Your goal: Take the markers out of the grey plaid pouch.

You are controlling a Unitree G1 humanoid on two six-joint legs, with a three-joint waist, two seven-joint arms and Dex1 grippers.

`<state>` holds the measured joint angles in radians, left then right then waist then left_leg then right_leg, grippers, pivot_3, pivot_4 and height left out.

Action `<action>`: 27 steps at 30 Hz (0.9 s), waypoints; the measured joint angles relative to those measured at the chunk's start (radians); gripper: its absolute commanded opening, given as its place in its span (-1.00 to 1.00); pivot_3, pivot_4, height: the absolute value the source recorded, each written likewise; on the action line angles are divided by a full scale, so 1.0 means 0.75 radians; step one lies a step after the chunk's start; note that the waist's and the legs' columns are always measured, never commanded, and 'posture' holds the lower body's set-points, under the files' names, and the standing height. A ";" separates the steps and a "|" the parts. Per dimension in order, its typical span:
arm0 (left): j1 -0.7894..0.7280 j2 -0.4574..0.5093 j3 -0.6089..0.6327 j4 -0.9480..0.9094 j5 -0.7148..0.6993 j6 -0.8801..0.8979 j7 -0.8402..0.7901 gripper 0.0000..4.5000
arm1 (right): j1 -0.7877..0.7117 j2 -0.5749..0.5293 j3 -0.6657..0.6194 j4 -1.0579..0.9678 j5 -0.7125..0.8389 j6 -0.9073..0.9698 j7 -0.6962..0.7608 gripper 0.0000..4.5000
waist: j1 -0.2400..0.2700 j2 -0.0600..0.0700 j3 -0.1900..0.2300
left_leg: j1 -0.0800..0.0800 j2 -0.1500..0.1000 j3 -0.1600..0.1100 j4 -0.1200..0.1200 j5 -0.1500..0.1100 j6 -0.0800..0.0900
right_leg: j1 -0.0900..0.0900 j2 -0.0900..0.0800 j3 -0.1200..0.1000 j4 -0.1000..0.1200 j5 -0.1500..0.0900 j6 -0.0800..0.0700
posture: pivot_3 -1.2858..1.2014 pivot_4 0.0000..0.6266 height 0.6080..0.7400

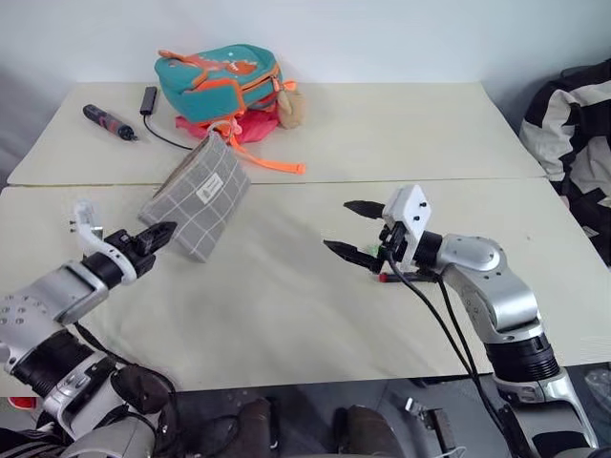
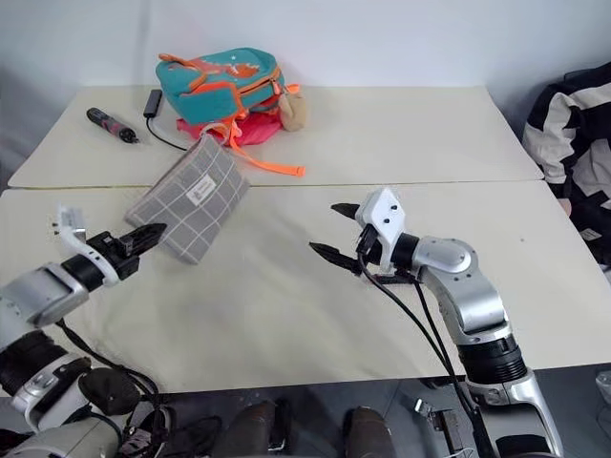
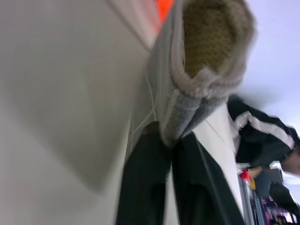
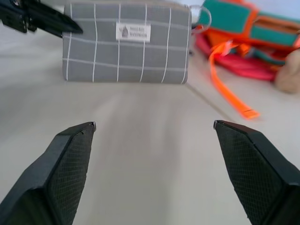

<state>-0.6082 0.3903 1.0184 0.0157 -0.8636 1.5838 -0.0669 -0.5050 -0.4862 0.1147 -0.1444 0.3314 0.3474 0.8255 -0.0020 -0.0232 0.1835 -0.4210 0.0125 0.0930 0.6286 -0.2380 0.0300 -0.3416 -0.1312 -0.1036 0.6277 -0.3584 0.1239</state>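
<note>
pouch: the grey plaid pouch [image 1: 196, 197] hung tilted off the bench [image 1: 286, 315], one corner pinched by the left gripper [image 1: 160, 235]
left jaws: nearly together, clamped on the pouch's fabric edge; beige lining showed just past the tips in the wrist view
right jaws: the right gripper [image 1: 355, 229] stood wide apart, holding nothing, well apart from the pouch and facing its labelled side
markers: a bit of red and green [image 1: 387, 277] peeked out just under the right jaws, probably markers, too hidden to tell
handling: looked soft, floppy, light fabric; I'd guess a second hold on the far corner or zipper loop [image 4: 200, 14] works best
clutter: backpack [image 1: 224, 81] sat beyond the pouch
</note>
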 measured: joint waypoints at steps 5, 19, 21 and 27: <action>0.071 0.086 -0.124 -0.063 0.014 -0.111 -0.048 0.29 | -0.015 0.018 0.001 0.009 0.000 -0.002 0.023 0.89 | -0.003 -0.001 0.000 | 0.001 -0.001 0.001 -0.001 -0.004 -0.007 | 0.000 0.000 0.001 0.000 0.000 0.000 | 0.03 -0.52 1.00; 0.711 0.487 -0.725 -0.372 0.333 -1.063 -0.784 0.97 | 0.036 0.008 -0.122 0.010 0.128 0.116 0.040 0.89 | -0.023 0.000 0.000 | 0.001 0.001 0.003 -0.015 -0.005 -0.012 | -0.005 -0.004 0.005 -0.010 0.001 -0.006 | 0.03 -0.52 1.00; 0.696 0.469 -0.705 -0.375 0.319 -1.142 -0.820 0.97 | 0.061 0.000 -0.161 -0.012 0.158 0.146 0.029 0.89 | -0.023 0.000 0.000 | 0.001 0.002 0.003 -0.015 -0.005 -0.012 | -0.005 -0.004 0.005 -0.010 0.001 -0.006 | 0.03 -0.52 1.00; 0.826 0.465 -0.731 -0.421 0.395 -1.448 -0.977 0.97 | 0.156 -0.098 -0.276 -0.031 0.198 0.204 -0.002 0.89 | -0.031 0.000 0.000 | 0.002 0.001 0.004 -0.018 -0.001 -0.004 | -0.004 -0.004 0.003 -0.010 0.001 -0.006 | 0.03 -0.52 1.00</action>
<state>0.0114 0.7393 0.4700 -0.3003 -0.5674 0.4979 -0.7995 -0.3877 -0.5593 -0.0922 -0.1674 0.4802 0.5003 0.8243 -0.0249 -0.0229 0.1839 -0.4198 0.0135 0.0962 0.6149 -0.2386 0.0269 -0.3444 -0.1339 -0.1016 0.6204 -0.3576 0.1195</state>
